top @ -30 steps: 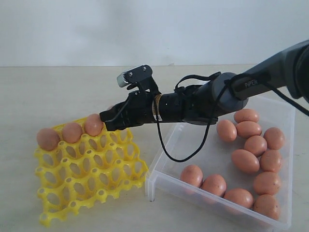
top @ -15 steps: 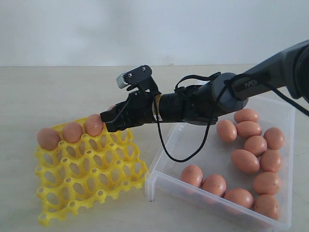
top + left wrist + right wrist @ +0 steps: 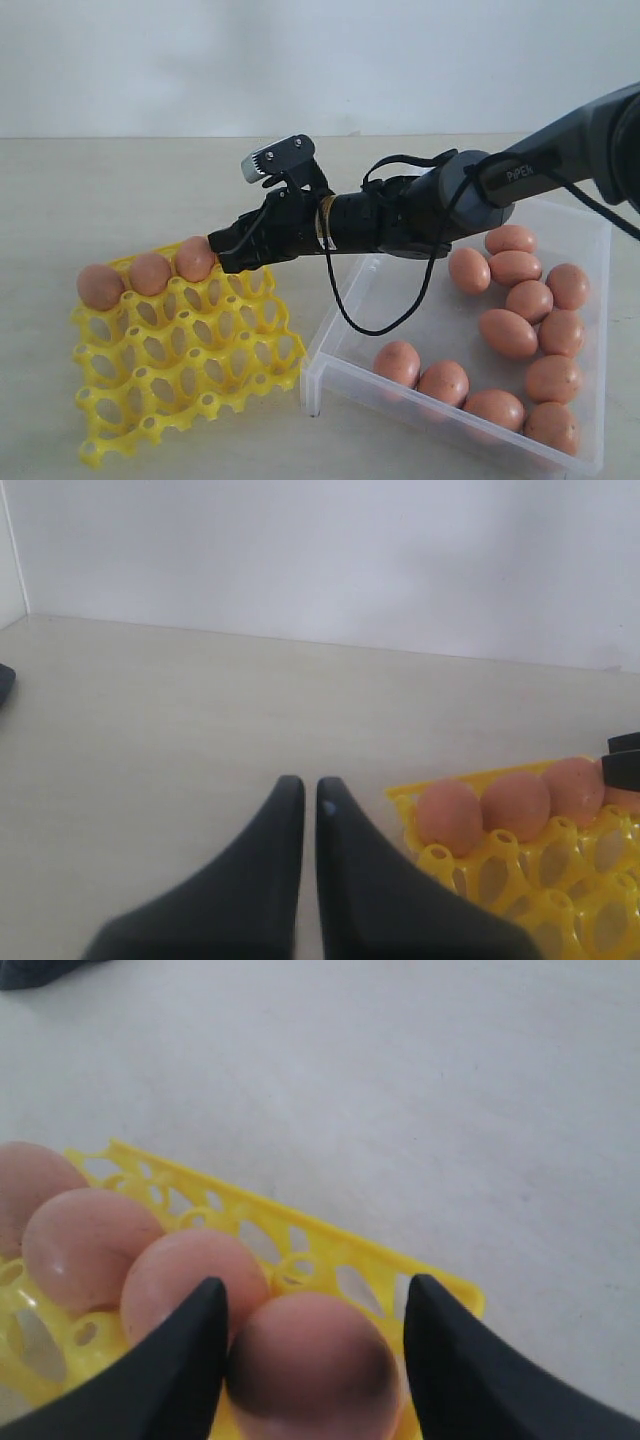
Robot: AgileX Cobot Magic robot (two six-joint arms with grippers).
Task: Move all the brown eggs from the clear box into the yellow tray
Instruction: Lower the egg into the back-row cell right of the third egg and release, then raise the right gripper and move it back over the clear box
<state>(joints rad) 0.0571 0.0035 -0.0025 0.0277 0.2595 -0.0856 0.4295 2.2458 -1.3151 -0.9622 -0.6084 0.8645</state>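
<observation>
1. Task item: the held egg sits between the two fingers of the right gripper. In the right wrist view the left finger lies against its flank with only a narrow gap showing on the right side, so the claw reads as pinching the egg.
2. Position: the held egg is at the far row of the yellow tray, just beside the three eggs seated in that row and touching the nearest of them. It occupies the fourth place along the row.
3. Axis: the egg shows a near-round outline in the right wrist view. Its long axis cannot be read with certainty. Judged from this, it points roughly down into the cup.
4. Governing relation: the cup lies directly below the claw. The coming move therefore calls for spreading the jaws in place and then a straight lift, with no sideways travel toward the neighbouring egg.
5. Supply: twelve brown eggs lie in the clear box, which is beside the tray and beneath the right forearm. The right arm is the nearer one to them.
6. Left gripper: pressed almost together, empty, well above the table off to the tray's left.
</observation>
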